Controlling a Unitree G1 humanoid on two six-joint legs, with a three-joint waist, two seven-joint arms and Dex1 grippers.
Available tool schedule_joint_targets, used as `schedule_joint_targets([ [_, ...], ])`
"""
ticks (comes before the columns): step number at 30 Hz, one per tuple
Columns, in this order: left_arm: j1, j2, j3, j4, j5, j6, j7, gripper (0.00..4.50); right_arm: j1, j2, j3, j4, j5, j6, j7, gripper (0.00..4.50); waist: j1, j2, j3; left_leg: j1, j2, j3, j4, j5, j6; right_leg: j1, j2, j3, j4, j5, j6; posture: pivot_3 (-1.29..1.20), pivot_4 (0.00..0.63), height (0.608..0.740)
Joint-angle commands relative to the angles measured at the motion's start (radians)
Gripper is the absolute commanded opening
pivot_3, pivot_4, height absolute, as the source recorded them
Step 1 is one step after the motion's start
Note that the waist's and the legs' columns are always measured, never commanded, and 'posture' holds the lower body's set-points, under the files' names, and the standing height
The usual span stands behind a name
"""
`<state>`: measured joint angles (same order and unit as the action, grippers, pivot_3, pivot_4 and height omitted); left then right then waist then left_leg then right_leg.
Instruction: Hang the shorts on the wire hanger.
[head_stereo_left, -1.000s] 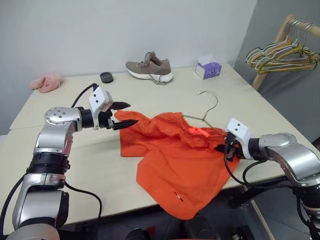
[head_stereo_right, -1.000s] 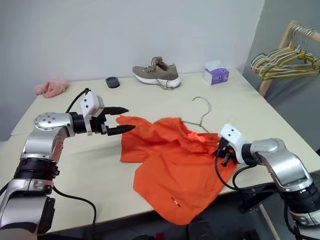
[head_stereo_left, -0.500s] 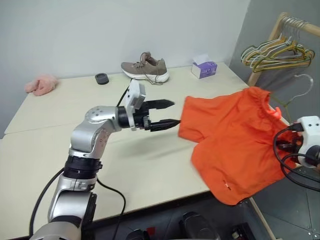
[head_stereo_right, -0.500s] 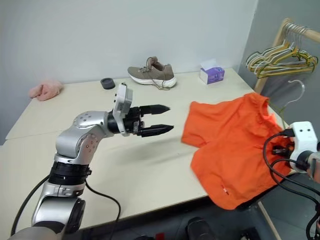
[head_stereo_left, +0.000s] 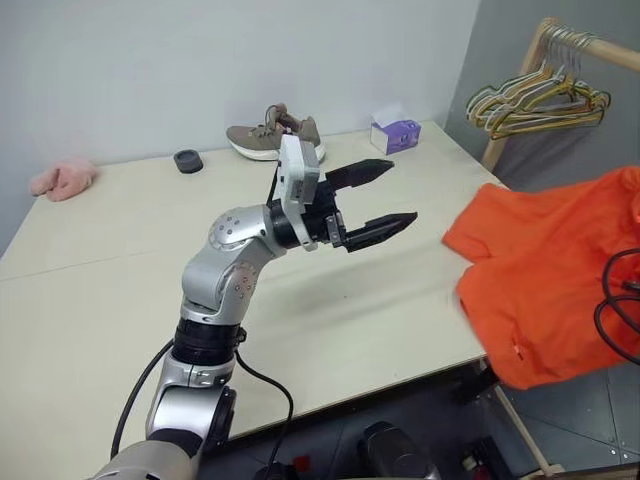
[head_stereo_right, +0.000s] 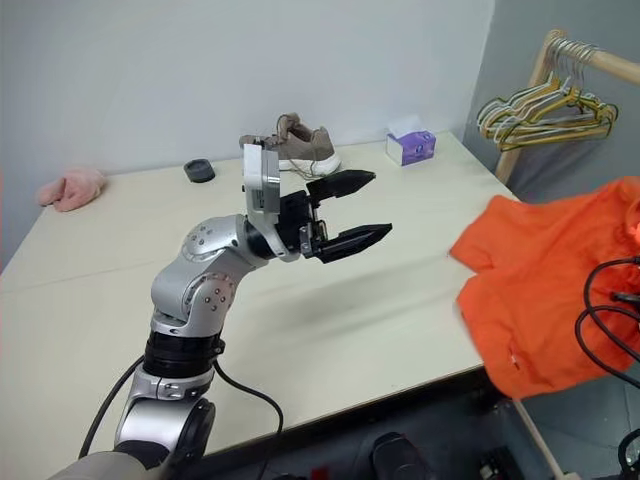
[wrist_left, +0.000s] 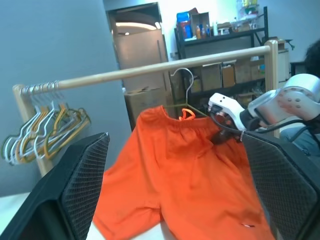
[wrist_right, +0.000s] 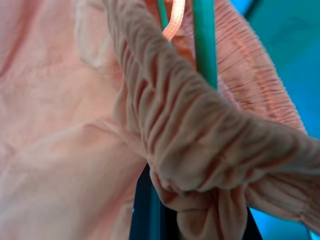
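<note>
The orange shorts (head_stereo_left: 550, 290) are held up partly past the table's right edge, their left part still over the tabletop. In the left wrist view my right gripper (wrist_left: 220, 135) is shut on their gathered waistband, and the hook of the wire hanger (wrist_left: 186, 80) rises above it. The right wrist view shows the bunched waistband (wrist_right: 200, 125) with the hanger's green wire (wrist_right: 205, 40) running through it. My left gripper (head_stereo_left: 402, 190) hovers open and empty above the table's middle, pointing right at the shorts, a good gap short of them.
On the cream table (head_stereo_left: 120, 270), along the far edge, are a tan shoe (head_stereo_left: 272, 137), a purple tissue box (head_stereo_left: 397, 132), a black ring (head_stereo_left: 186, 160) and a pink fluffy cloth (head_stereo_left: 62, 180). A wooden rack with a bunch of hangers (head_stereo_left: 535, 95) stands at the right.
The right gripper carried the shorts up off the table and rightward partly past its edge. The left gripper swung right and up across the table and opened wider. The camera turned right.
</note>
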<state>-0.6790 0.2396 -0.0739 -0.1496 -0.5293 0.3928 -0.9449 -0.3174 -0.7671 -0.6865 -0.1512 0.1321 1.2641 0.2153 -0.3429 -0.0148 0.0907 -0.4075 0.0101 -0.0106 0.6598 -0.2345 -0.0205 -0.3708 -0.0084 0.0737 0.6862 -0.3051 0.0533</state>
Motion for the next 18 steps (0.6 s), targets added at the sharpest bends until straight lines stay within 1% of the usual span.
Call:
schedule_joint_targets([
  [1, -0.006, -0.013, -0.010, -0.051, -0.009, -0.015, 0.021, 4.46, -0.099, -0.064, -0.052, 0.081, -0.031, -0.080, -0.061, 0.00, -0.007, 0.004, 0.002, 0.000, 0.000, 0.001, 0.000, 0.000, 0.000, 0.001, 0.000, 0.000, -0.001, 0.000, 0.000, -0.40, 0.085, 0.740],
  [6, -0.005, -0.012, -0.026, -0.067, -0.009, -0.018, 0.027, 4.46, -0.209, -0.127, -0.057, 0.252, -0.034, -0.133, -0.099, 0.00, -0.017, 0.004, 0.004, 0.001, 0.000, 0.001, -0.001, 0.000, 0.001, 0.002, 0.000, 0.000, -0.005, 0.000, 0.000, -0.39, 0.092, 0.740],
  [9, -0.007, -0.006, -0.029, -0.069, -0.007, -0.021, 0.025, 4.46, -0.288, -0.183, -0.061, 0.421, -0.035, -0.174, -0.122, 0.00, -0.019, 0.005, 0.006, 0.003, 0.000, 0.005, -0.002, -0.001, 0.002, 0.003, 0.000, 0.003, -0.005, 0.000, 0.000, -0.39, 0.092, 0.740],
  [11, 0.000, -0.004, -0.033, -0.073, -0.004, -0.025, 0.026, 4.46, -0.339, -0.218, -0.053, 0.533, -0.027, -0.196, -0.123, 0.00, -0.019, 0.003, 0.008, 0.009, 0.000, 0.010, -0.005, -0.002, 0.003, 0.007, 0.000, 0.007, -0.006, 0.000, 0.000, -0.39, 0.092, 0.740],
  [14, 0.009, -0.008, -0.039, -0.086, 0.002, -0.034, 0.037, 4.46, -0.395, -0.265, -0.028, 0.662, -0.020, -0.239, -0.115, 0.00, -0.021, 0.000, 0.010, 0.012, 0.000, 0.018, -0.013, -0.002, 0.003, 0.008, 0.000, 0.018, -0.008, 0.000, 0.000, -0.37, 0.092, 0.740],
  [18, 0.009, -0.011, -0.042, -0.099, 0.000, -0.035, 0.049, 4.46, -0.448, -0.317, -0.003, 0.823, -0.021, -0.295, -0.118, 0.00, -0.027, -0.001, 0.012, 0.015, 0.000, 0.022, -0.015, -0.002, 0.003, 0.008, 0.000, 0.023, -0.009, 0.000, 0.001, -0.36, 0.092, 0.740],
])
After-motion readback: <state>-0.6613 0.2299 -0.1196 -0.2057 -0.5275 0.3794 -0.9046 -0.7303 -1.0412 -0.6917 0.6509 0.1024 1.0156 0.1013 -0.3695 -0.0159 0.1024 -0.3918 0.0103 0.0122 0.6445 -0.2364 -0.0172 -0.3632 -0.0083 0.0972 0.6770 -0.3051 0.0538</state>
